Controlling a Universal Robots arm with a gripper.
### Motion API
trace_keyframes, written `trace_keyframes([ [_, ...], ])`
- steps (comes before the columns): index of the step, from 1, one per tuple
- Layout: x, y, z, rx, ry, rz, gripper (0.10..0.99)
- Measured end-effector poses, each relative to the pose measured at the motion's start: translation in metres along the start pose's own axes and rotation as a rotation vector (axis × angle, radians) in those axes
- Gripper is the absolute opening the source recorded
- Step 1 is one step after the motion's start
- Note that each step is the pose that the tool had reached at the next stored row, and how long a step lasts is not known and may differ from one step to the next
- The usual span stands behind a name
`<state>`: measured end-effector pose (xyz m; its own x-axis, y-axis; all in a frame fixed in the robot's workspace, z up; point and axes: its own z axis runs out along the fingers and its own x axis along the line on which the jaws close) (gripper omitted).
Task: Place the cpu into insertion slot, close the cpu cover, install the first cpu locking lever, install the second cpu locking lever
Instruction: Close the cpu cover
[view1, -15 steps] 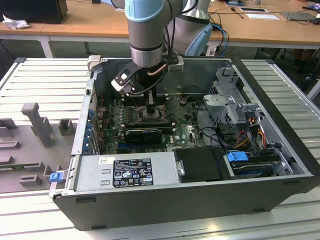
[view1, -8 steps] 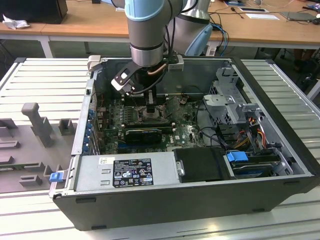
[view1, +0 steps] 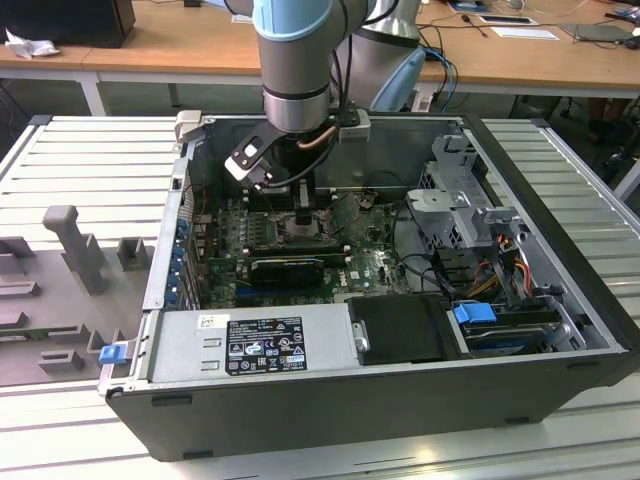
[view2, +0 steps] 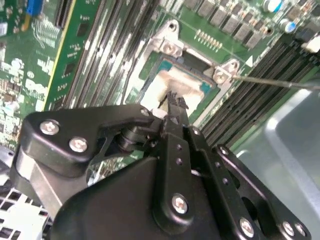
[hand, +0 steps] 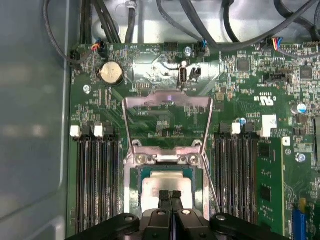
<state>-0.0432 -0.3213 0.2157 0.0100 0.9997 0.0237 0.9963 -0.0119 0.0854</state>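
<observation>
The cpu (hand: 167, 186) is lying flat in the slot (hand: 136, 195), the cover (hand: 167, 100) standing open beyond it. The gripper (hand: 170, 195) is hanging right over the chip, fingers (hand: 164, 201) pressed together, gripping nothing; contact cannot be told. Any off-centre push is likely risking a tilted or jammed chip. The board (hand: 240, 100) is sitting low inside the case (view1: 400, 400) on a ribbed table (view1: 80, 150), with memory slots (hand: 97, 185) and cables (hand: 102, 17) crowding the arm (view1: 295, 60).

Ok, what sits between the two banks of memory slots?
In the first wrist view, the socket holding the chip, with the gripper over it.
</observation>
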Motion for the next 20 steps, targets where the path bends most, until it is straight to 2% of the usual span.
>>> trace_keyframes([
  [2, -0.0002, 0.0036, 0.0003, 0.001, 0.0, 0.0, 0.106],
  [4, -0.0004, 0.0106, 0.0009, 0.004, 0.001, 0.001, 0.106],
  [8, -0.0003, 0.011, 0.0, 0.004, 0.0008, 0.001, 0.106],
  [15, 0.0, 0.0121, -0.0092, 0.004, 0.0012, 0.001, 0.106],
  [18, -0.0001, 0.0176, -0.0088, 0.004, 0.001, 0.001, 0.106],
  [20, 0.0001, 0.0181, -0.013, 0.004, 0.001, 0.001, 0.106],
])
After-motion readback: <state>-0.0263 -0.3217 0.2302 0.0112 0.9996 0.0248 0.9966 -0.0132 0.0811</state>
